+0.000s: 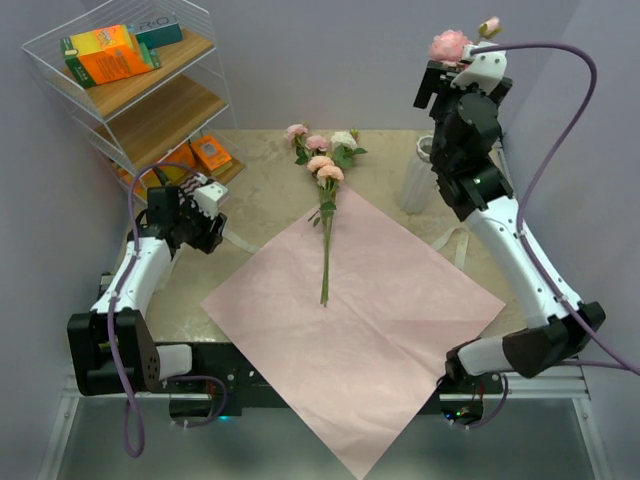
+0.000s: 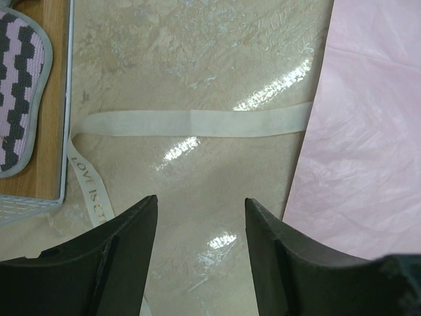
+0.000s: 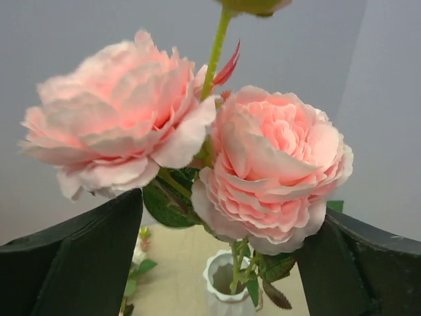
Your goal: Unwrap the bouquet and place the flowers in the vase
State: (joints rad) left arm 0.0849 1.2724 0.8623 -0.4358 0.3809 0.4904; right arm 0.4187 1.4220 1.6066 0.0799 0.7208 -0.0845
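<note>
Both pairs of jaws are standing spread. The right jaws, raised high over the table's far right corner, are flanking two pink roses (image 3: 276, 164) without pinching them. The thin stems are dropping toward the mouth of the white ribbed vase (image 3: 223, 280) directly below, though whether their tips are sitting inside is not showing clearly. The left jaws are hovering empty near the table's left edge, over a loose beige ribbon (image 2: 197, 123) lying on the table (image 2: 197, 39) beside the pink paper (image 1: 370, 320). That paper is lying flat and open, so the unwrapping is looking finished. Roughly five more flowers (image 1: 322, 160) are lying at its far corner, stems pointing toward the near edge, well apart from the vase. Those are waiting to be carried over, so the task is looking under halfway done.
</note>
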